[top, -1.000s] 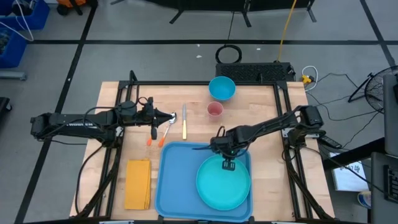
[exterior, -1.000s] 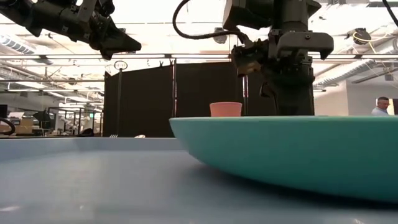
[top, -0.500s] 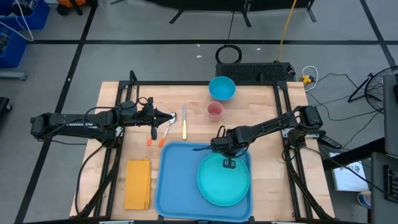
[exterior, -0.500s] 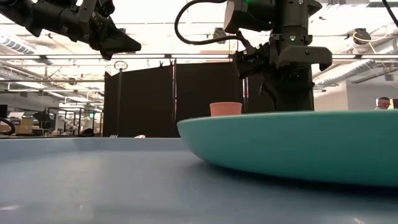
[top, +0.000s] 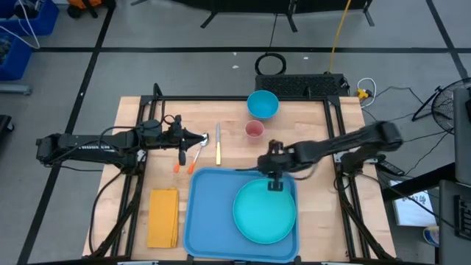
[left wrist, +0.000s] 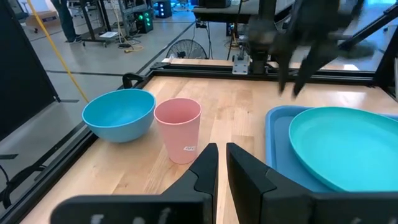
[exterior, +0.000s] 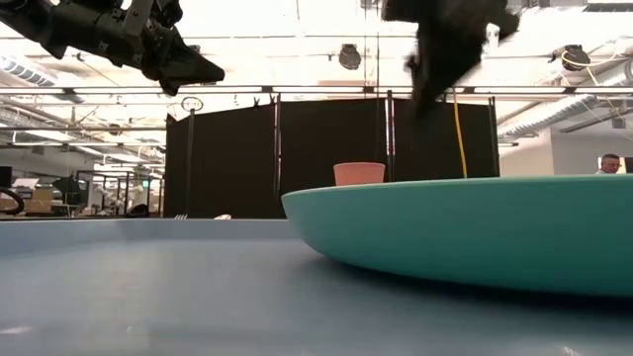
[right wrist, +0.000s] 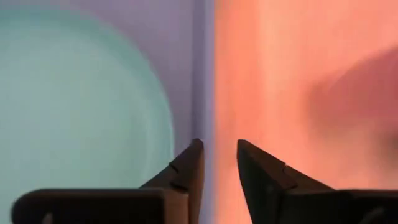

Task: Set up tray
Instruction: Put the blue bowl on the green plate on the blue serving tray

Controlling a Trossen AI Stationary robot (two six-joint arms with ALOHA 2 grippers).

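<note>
The blue tray (top: 208, 213) lies at the table's near middle, with the round teal plate (top: 264, 213) resting flat in its right half. In the low view the plate (exterior: 475, 232) fills the foreground on the tray (exterior: 148, 287). My right gripper (top: 274, 182) hangs open above the plate's far rim, raised well off it (exterior: 440, 59). Its wrist view looks down on the plate (right wrist: 74, 106) and the tray's rim (right wrist: 194, 74), with the gripper (right wrist: 219, 149) over that rim. My left gripper (top: 203, 137) waits shut in the air over the cutlery, left of centre (left wrist: 221, 152).
A pink cup (top: 254, 130) and a blue bowl (top: 262, 104) stand on the far side of the table. A spoon (top: 197, 154), a knife (top: 218, 146) and another orange-handled utensil (top: 180, 158) lie under the left gripper. A folded yellow napkin (top: 163, 217) lies left of the tray.
The plate's raised far side came down and the plate settled flat on the tray. My right gripper then rose quickly from the plate's far rim and drew a little toward the far edge, its arm swinging out to the right.
</note>
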